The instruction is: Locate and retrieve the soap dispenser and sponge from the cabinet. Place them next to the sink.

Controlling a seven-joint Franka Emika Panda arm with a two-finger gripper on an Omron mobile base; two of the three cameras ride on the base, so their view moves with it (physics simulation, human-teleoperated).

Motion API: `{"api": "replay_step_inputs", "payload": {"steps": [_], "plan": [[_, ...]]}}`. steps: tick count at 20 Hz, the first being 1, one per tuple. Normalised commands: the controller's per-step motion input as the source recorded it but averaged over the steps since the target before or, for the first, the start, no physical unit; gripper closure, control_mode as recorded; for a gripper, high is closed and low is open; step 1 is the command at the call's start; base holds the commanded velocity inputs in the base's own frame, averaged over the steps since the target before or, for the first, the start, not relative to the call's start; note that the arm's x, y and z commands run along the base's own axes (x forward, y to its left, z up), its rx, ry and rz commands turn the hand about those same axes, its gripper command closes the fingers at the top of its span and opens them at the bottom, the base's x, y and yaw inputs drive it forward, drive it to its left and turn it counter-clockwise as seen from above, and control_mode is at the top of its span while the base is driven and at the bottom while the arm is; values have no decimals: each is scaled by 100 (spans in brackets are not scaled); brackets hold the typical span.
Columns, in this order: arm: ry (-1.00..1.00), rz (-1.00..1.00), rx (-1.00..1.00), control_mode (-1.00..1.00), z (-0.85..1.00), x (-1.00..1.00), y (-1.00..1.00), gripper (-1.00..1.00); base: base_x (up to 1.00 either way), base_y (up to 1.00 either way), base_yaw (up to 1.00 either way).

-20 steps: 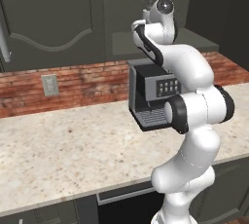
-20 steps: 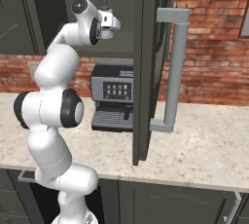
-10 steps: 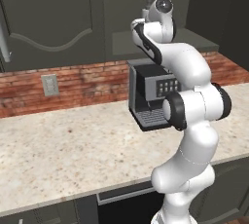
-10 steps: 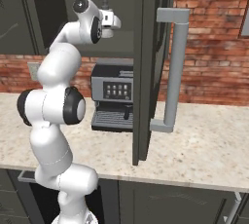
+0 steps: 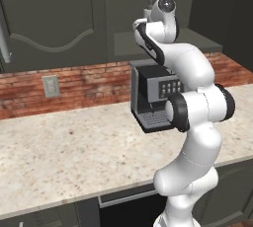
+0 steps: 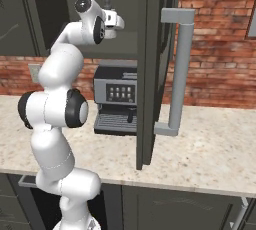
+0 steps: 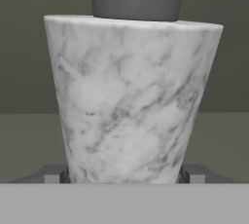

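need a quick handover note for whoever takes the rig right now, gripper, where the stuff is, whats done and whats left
Gripper: up inside the open cabinet, jaws wide on either side of the soap dispenser; a firm grip cannot be confirmed.
Soap dispenser: upright on the cabinet shelf, close in front of the hand.
Coffee machine stands on the counter below the cabinet.
Done: cabinet open, dispenser reached.
Left: close on the dispenser, lift it out, set it beside the sink, then fetch the sponge and do likewise.
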Motion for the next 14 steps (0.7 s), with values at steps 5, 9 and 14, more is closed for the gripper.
{"api": "replay_step_inputs", "payload": {"steps": [5,9,14], "plan": [[-3,-1,1,-100,0,-21,1,100,0,0,0],[-10,-1,5,-100,0,-27,9,100,0,0,0],[-10,-1,5,-100,-1,-37,10,100,0,0,0]]}}
